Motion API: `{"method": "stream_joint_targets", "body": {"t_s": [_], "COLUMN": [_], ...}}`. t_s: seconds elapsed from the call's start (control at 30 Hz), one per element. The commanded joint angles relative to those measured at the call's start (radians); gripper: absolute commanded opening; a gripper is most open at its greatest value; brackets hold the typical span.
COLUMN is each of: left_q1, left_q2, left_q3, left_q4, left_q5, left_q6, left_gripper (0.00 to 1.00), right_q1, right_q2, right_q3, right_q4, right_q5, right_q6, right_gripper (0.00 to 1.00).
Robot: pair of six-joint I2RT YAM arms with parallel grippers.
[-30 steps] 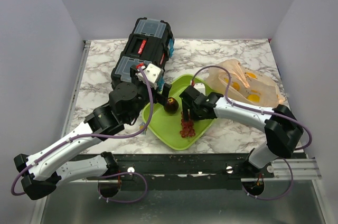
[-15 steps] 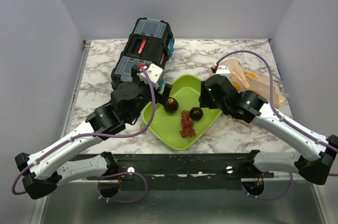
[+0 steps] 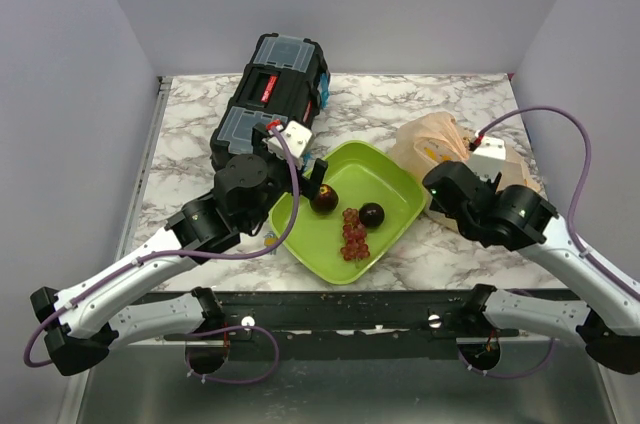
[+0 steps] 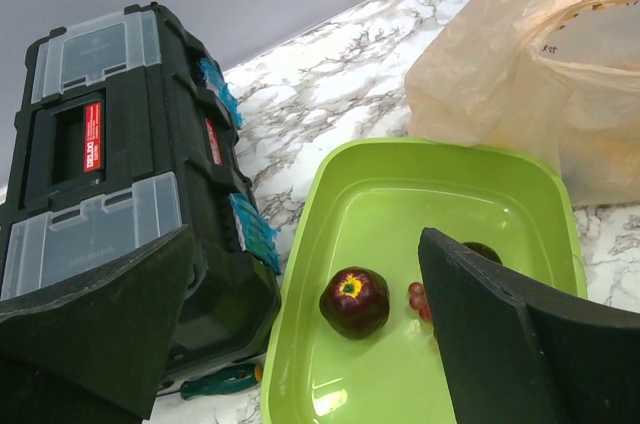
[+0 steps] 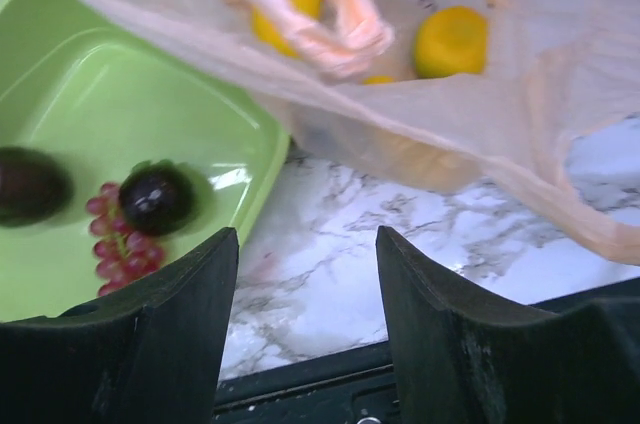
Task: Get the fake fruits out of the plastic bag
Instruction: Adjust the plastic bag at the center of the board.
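**A:** From above, where did everything lie?

**B:** A maroon fruit (image 3: 324, 198), a second maroon fruit (image 3: 371, 214) and the grape bunch (image 3: 353, 236) lay in the green tray (image 3: 385, 179). The plastic bag (image 3: 435, 139) sat on the marble table (image 3: 420, 99), just beside the tray's right side. The left gripper (image 3: 303, 168) hung at the tray's left corner, by the black toolbox (image 3: 275, 94). The right gripper (image 3: 437, 187) was at the tray's right corner, in front of the bag. Its jaw spread I could not judge from there.

**A:** And the left wrist view?

**B:** The left gripper (image 4: 305, 239) stood wide apart and held nothing. Between its fingers (image 4: 490, 334) I saw the maroon fruit (image 4: 353, 301) and a few grapes of the grape bunch (image 4: 420, 296) in the tray (image 4: 440, 194). The toolbox (image 4: 110, 134) was on the left and the bag (image 4: 520, 74) beyond.

**A:** The right wrist?

**B:** The right gripper (image 5: 305, 236) was parted and empty, with bare marble between its fingers (image 5: 460, 324). The bag (image 5: 480, 114) lay just ahead, with yellow fruits (image 5: 452, 39) showing through the plastic. To the left, the second maroon fruit (image 5: 155, 199) touched the grape bunch (image 5: 110, 244) in the tray (image 5: 180, 94).
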Motion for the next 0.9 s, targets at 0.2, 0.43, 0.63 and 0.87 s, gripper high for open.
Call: {"method": "stream_joint_targets", "body": {"t_s": [0.2,0.43,0.63,0.87], "left_q1": [0.0,-0.001,-0.002,-0.002], "left_q2": [-0.006,-0.006,-0.016,-0.036], "left_q3": [0.025,0.028,0.026,0.028], "left_q4": [-0.023,-0.027,-0.025,-0.025], "left_q5": [0.03,0.026,0.031,0.055], "left_q6": [-0.003,-0.002,-0.003,-0.034], "left_gripper": [0.92,0.92,0.92,0.92], "right_q1": [-0.425,-0.645,-0.649,-0.653], "right_q2": [0.064,0.218,0.315,0.427], "right_q3": [-0.016,-0.009,0.008,-0.016], "right_q4": [0.249,0.412,0.459,0.496], "right_q5": [-0.043,-0.317,-0.407,-0.333], "right_q6": [-0.258,-0.348,-0.344,-0.356], "right_gripper": [0.61,0.54,0.51,0.52]}}
